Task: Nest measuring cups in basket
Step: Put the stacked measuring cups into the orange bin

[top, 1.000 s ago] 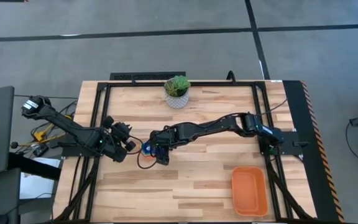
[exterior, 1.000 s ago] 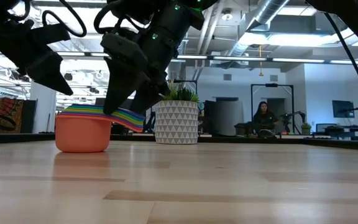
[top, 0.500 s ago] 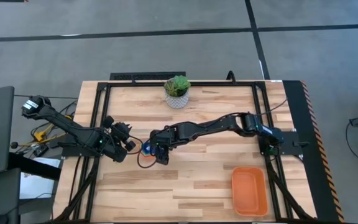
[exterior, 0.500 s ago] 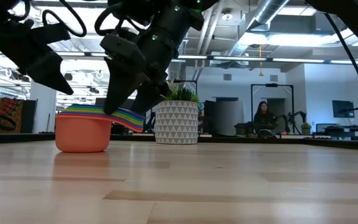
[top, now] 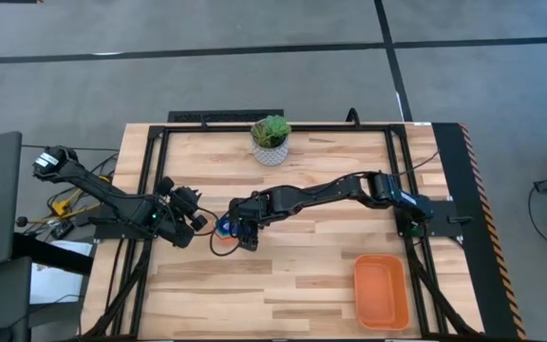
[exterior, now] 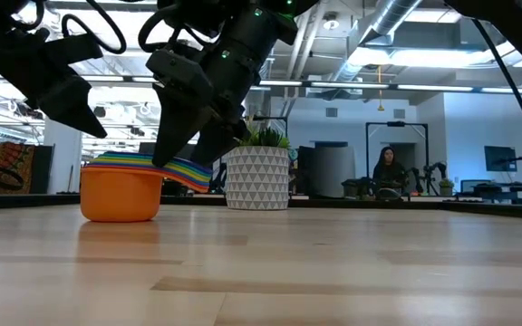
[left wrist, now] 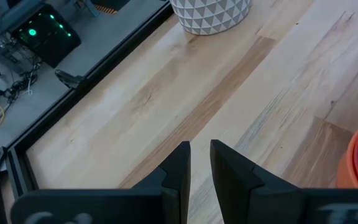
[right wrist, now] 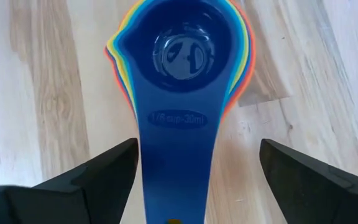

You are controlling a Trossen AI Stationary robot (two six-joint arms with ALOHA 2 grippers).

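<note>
The measuring cups (right wrist: 185, 50) stand nested in one stack on the wood table, left of its middle. The dark blue cup is innermost and on top. The orange cup (exterior: 120, 192) is outermost, its bottom on the table. Their handles (exterior: 188, 170) fan out toward my right gripper (right wrist: 197, 186). That gripper is open and slants down over the handles, one finger on either side, clear of them. My left gripper (left wrist: 199, 165) hovers just left of the stack, slightly open and holding nothing. The orange basket (top: 381, 290) lies at the near right corner.
A white patterned pot with a green plant (top: 271, 141) stands at the far edge's middle. A black frame (top: 150, 171) runs along the table's left, far and right sides. Bare wood lies between the stack and the basket.
</note>
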